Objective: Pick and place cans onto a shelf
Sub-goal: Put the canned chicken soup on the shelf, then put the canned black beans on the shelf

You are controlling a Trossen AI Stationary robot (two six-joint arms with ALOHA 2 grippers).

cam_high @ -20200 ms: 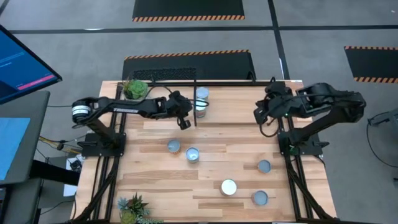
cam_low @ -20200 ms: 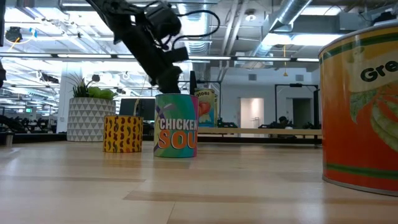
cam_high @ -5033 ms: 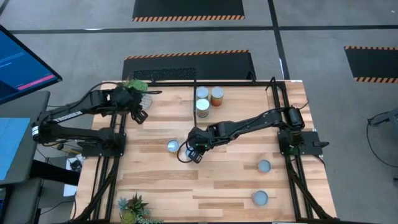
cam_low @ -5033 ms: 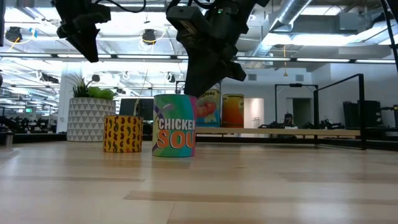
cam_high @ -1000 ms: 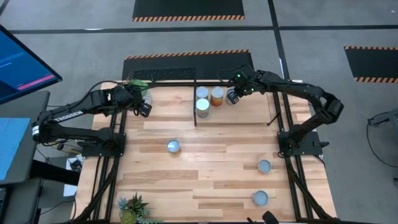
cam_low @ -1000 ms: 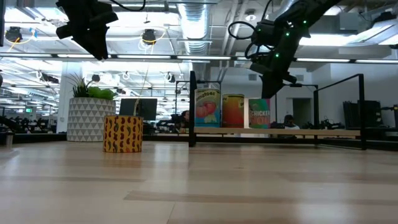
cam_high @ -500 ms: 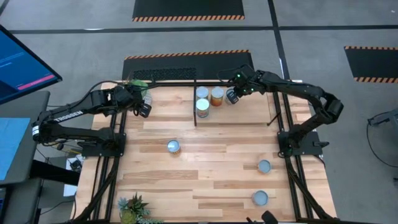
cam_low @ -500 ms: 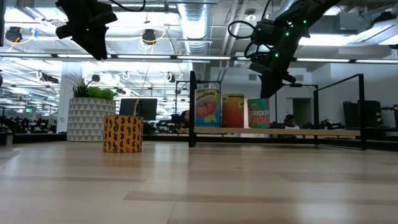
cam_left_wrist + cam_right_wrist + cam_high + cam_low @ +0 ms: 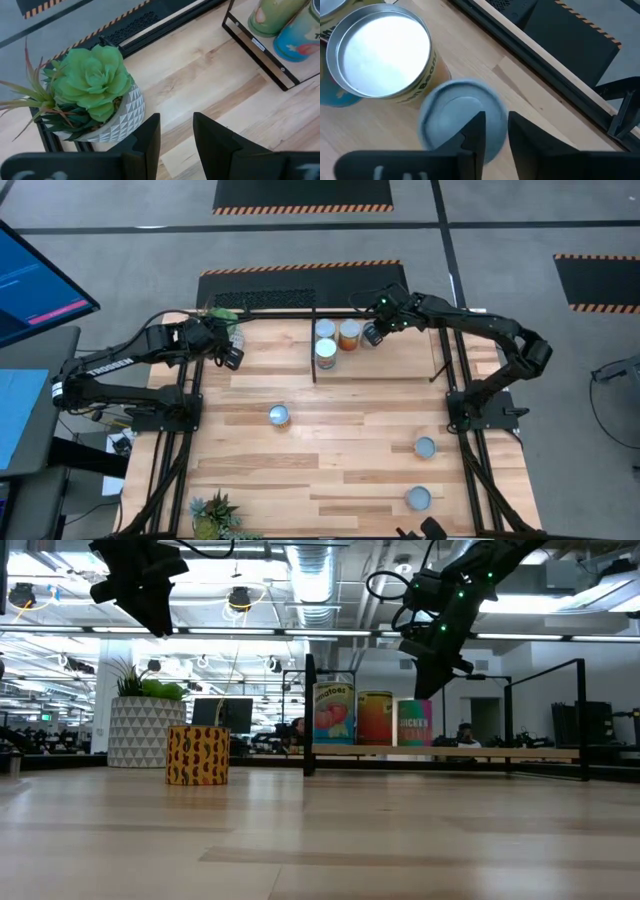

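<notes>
The newly placed can [image 9: 414, 723] stands upright on the shelf [image 9: 500, 751], long axis vertical, silvery lid up; seen from the right wrist its lid [image 9: 462, 120] lies just beside the orange-labelled can [image 9: 385, 55]. In the low view it is the rightmost of a row of three, next to the orange can [image 9: 375, 718] and the blue-green tomato can [image 9: 334, 714]. From above, a fourth can [image 9: 326, 354] stands just nearer than that row, all at the far left end of the shelf [image 9: 440, 370]. The right hand [image 9: 374, 333] hovers right over the placed can; its fingers [image 9: 472, 135] are parted only narrowly above the lid, and it holds nothing: the can stands free on the wood. The left hand [image 9: 231, 357] hangs above the table's [image 9: 340, 470] far left part near the potted plant [image 9: 92, 95], its fingers [image 9: 150, 142] slightly parted and empty. Three more cans stand upright on the table: one left of centre [image 9: 279, 416], two near the right edge [image 9: 424, 447] [image 9: 418, 498].
</notes>
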